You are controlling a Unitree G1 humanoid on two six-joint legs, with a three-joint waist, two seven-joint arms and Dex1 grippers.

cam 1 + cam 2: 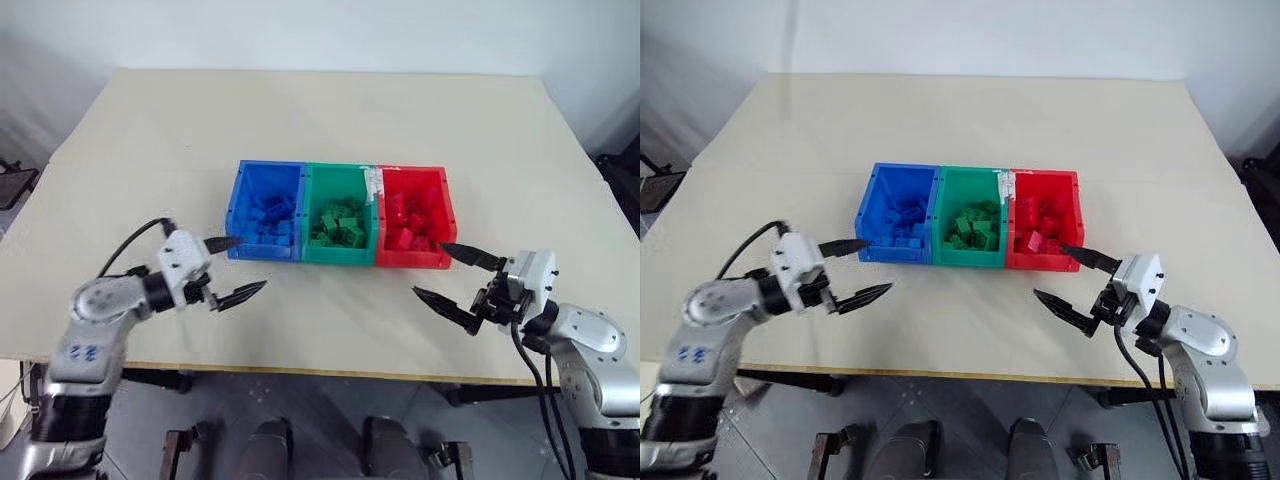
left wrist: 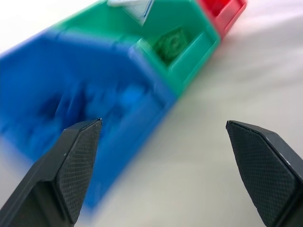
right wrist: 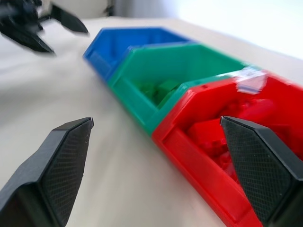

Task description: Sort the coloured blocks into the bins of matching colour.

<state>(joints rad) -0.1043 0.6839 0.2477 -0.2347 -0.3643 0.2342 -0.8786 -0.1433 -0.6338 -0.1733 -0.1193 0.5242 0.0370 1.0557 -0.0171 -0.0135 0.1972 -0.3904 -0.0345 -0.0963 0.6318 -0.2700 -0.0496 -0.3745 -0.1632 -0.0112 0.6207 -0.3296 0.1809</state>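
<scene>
Centrally placed between the two grippers: three joined open-top bins on a pale table (image 1: 330,120), set in a row just beyond the fingertips. Nearest the left gripper (image 1: 240,268), the blue bin (image 1: 240,200), its front corner just beside that gripper's upper fingertip, apart from it as far as can be told. Next along, the green bin (image 1: 312,205). Nearest the right gripper (image 1: 443,270), the red bin (image 1: 445,215), its front right corner just beyond that gripper's upper fingertip.

Left gripper: two black fingers spread wide apart, holding nothing, pointing toward the blue bin's front wall. Right gripper: two black fingers likewise spread wide apart, holding nothing, pointing toward the red bin's front corner. Bare tabletop between each pair of fingers.

Inside the bins, small studded toy bricks, each heap matching its bin: blue blocks (image 1: 270,222) piled in the blue bin, green blocks (image 1: 340,225) in the green bin, red blocks (image 1: 412,222) in the red bin. Individual bricks too small and jumbled to count.

On the rim where the green and red bins meet, a small pale label or strip of tape (image 1: 373,183), seen also in the right wrist view as a light translucent patch (image 3: 250,78); any writing on it too small to read. No readable brand marks or lettering on the bins or bricks.
</scene>
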